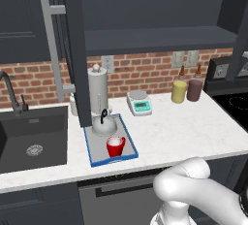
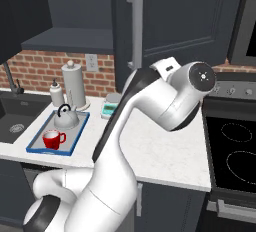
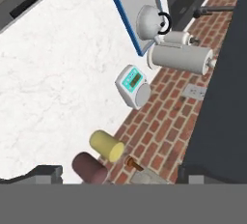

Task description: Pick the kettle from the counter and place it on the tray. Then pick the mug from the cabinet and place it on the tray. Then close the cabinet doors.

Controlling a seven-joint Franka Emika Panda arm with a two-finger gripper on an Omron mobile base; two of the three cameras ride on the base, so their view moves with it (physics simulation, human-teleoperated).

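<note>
Mug [image 1: 115, 147] handle points right, near kettle [image 1: 104, 124] on tray [image 1: 127, 134]; tool state unclear.

A: Arm [image 2: 165, 101], finish? Glossy white shell, fat rounded links.
B: Joints: dark grey bands, one round cap w/ small screws. Finger tips [image 3: 43, 172]: small, dark, blocky.

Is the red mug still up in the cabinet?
No, the red mug sits on the blue-rimmed tray on the counter, right in front of the kettle.
</note>
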